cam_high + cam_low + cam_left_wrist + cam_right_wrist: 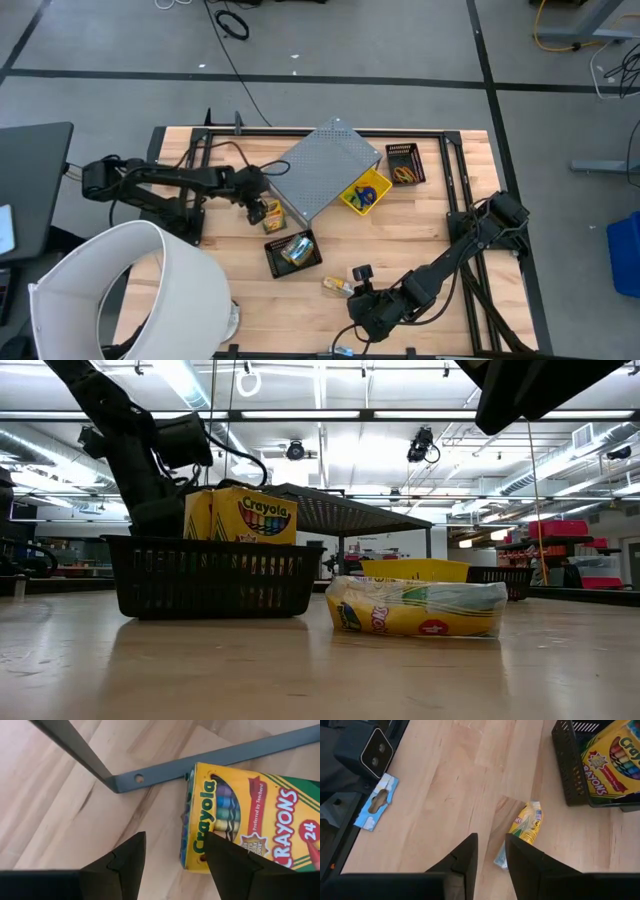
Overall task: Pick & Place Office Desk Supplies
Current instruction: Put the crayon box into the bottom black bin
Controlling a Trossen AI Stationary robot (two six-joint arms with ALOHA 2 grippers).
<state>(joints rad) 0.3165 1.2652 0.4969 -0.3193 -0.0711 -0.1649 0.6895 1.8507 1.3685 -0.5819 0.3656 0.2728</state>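
Wooden counter [420, 225] carries your yellow-and-green crayon box [250, 820], left of frame centre beside the grey perforated lid [325, 165]. Your left claw [175, 862] stands open, empty, one finger overlapping the box: closing may push it away. The right claw [490, 855], slightly open, waits raised.

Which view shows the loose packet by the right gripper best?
The low view: the packet lies side-on, whole and unblocked. The right wrist view has it partly behind a finger; the high view shows it small; the left wrist view misses it.
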